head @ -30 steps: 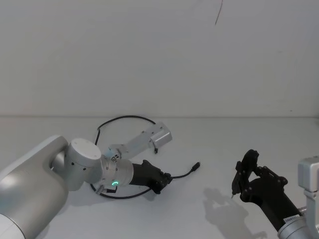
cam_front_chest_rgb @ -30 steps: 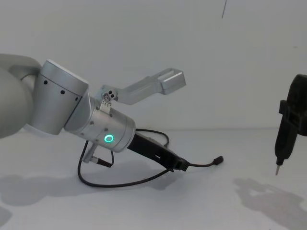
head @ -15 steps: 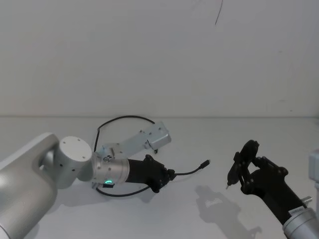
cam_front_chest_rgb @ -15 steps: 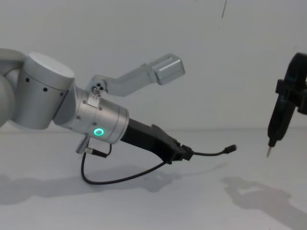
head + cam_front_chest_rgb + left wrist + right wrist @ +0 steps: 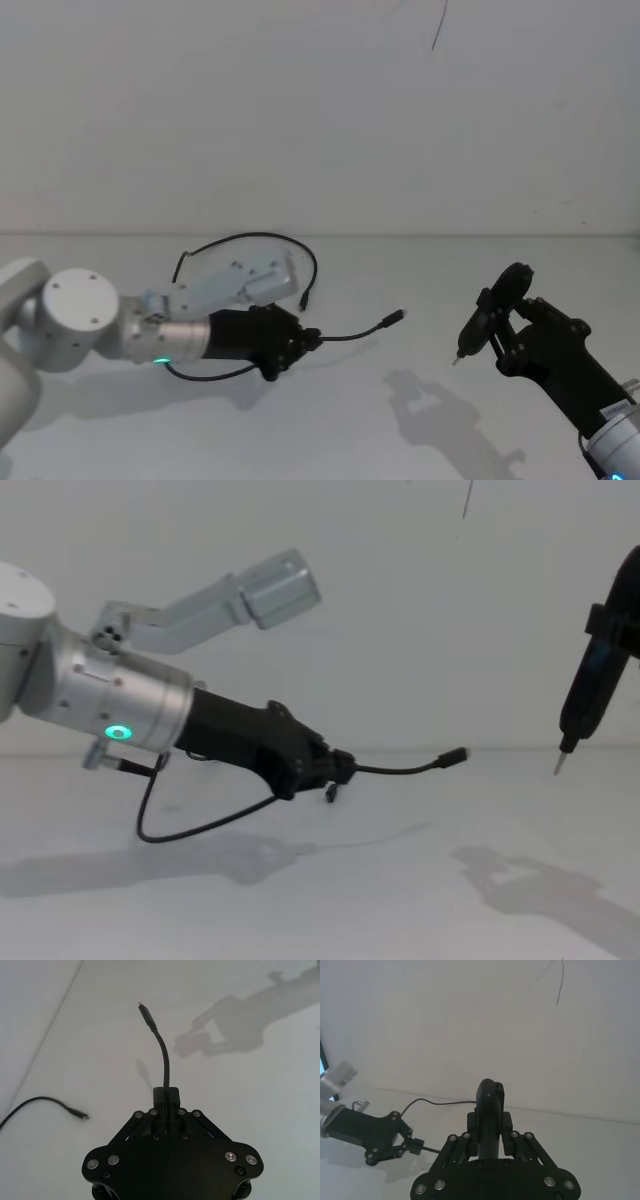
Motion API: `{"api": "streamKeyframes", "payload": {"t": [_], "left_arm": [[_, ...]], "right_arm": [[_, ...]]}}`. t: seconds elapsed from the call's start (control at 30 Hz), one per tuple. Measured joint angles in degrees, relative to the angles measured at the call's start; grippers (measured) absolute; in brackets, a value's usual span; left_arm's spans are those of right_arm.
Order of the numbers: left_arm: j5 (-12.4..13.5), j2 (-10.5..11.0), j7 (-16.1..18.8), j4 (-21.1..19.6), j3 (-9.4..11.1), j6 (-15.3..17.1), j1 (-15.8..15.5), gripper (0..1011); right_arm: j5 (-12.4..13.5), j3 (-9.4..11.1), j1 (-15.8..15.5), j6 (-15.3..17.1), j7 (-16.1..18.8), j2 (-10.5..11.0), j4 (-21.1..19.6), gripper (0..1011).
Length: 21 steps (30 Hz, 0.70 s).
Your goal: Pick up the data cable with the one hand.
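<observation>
Left gripper (image 5: 338, 766), jaws clamped on the data cable (image 5: 400, 771) just behind its connector plug (image 5: 455, 754), apparently to steady that end. The plug juts ahead and the slack loops behind. Right gripper (image 5: 497, 333), well apart, clasps a slim black tool (image 5: 512, 280).

Your head view looks down on the bench (image 5: 330, 430) from high up; chest sits low, side-on, near the left end effector (image 5: 338, 768). Left wrist stares close along the cable (image 5: 166, 1062); right wrist looks past its tool (image 5: 489, 1100) at that same end effector.
</observation>
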Motion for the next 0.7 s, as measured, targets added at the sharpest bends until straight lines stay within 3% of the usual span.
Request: {"api": "streamKeyframes", "payload": {"t": [0.13,0.27,0.7], "left_arm": [[0.3,2.2,0.4,-3.2,-0.5,-0.1,1.1,40],[0.5,6.5,1.5,-9.2,-1.7,0.7,3.8,41],[-1.1,14.4,2.2,-20.2,-4.3,3.8,9.7,41]], "right_arm": [[1.0,0.3,0.1,0.1,0.7,0.2,-0.2,263],[2.5,0.7,0.2,0.2,1.4,0.3,-0.3,263],[7.5,1.1,0.6,-0.1,4.3,-0.2,0.0,263]]}}
